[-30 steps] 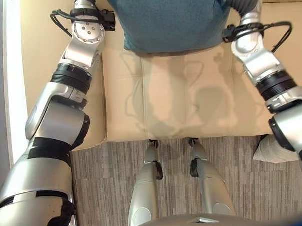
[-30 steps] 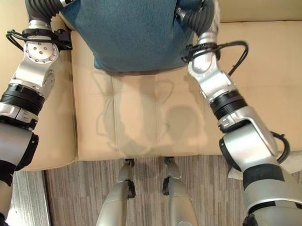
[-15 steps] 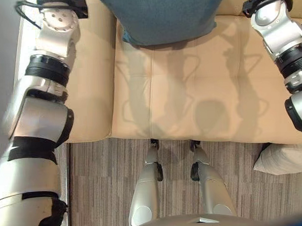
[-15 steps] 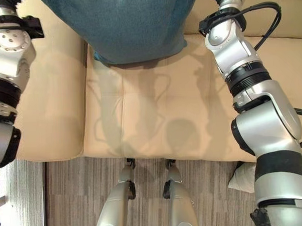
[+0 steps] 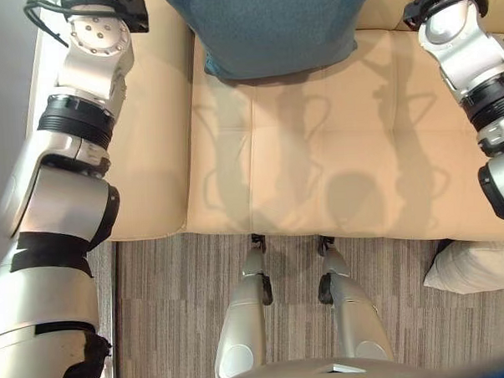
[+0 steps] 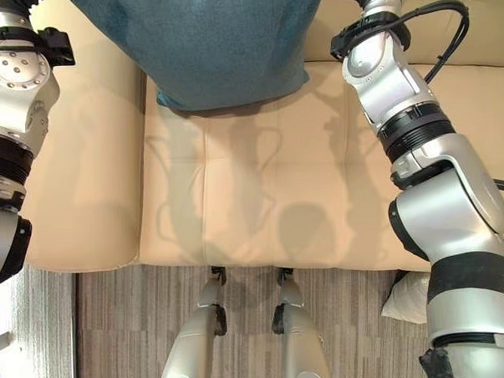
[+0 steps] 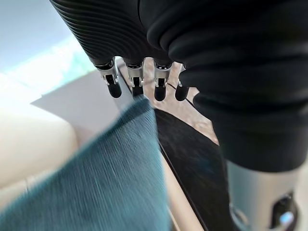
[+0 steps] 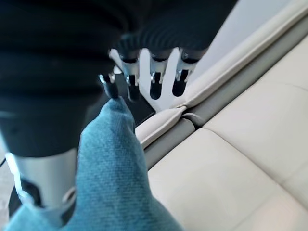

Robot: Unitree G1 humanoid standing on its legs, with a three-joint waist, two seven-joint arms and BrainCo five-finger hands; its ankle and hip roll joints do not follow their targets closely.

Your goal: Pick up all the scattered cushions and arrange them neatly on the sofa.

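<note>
A large teal cushion (image 5: 270, 29) rests on the back part of the beige sofa seat (image 5: 318, 169), between my two arms. In the left wrist view my left hand (image 7: 134, 84) has straight fingers lying against the cushion's edge (image 7: 106, 183). In the right wrist view my right hand (image 8: 154, 82) also has straight fingers, with the teal cloth (image 8: 115, 183) right beside them. Both thumbs are in view. A pale cushion (image 5: 477, 267) lies on the floor at the sofa's front right.
The sofa's left armrest (image 5: 150, 160) runs beside my left arm. The sofa's backrest seam (image 8: 192, 103) shows past my right fingers. Grey striped carpet (image 5: 174, 310) lies in front of the sofa.
Over the last second both arms have reached further toward the sofa's back, and the teal cushion went with them. The view has shifted a little too.
</note>
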